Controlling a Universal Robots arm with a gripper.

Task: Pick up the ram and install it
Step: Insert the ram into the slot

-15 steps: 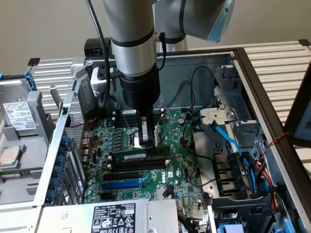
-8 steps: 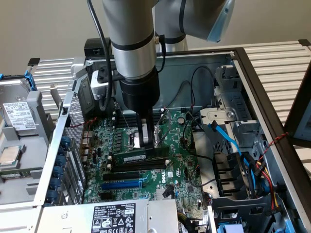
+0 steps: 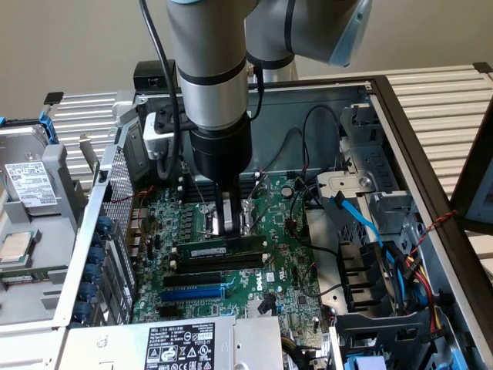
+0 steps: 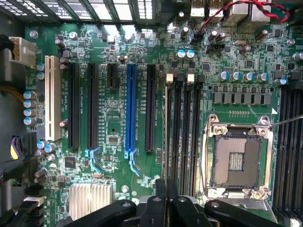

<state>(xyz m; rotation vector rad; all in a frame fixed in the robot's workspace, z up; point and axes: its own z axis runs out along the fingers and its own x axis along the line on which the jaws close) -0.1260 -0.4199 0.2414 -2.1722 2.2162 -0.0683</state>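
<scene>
Partly hidden beneath the clenched fingers (image 4: 161, 195), the ram (image 3: 219, 251) stands in a slot mid-motherboard (image 3: 286, 271), directly under their tips; whether they touch is unclear.

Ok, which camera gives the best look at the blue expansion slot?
The wrist view: the blue expansion slot shows at full length, straight on, between black slots. The exterior view shows it slanted and foreshortened, low on the motherboard.

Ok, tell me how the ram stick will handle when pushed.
The ram is a thin flat board, so probably stiff and light. Standing on its narrow edge, it may tilt if pushed off-centre. Its exposed chips look fragile.
</scene>
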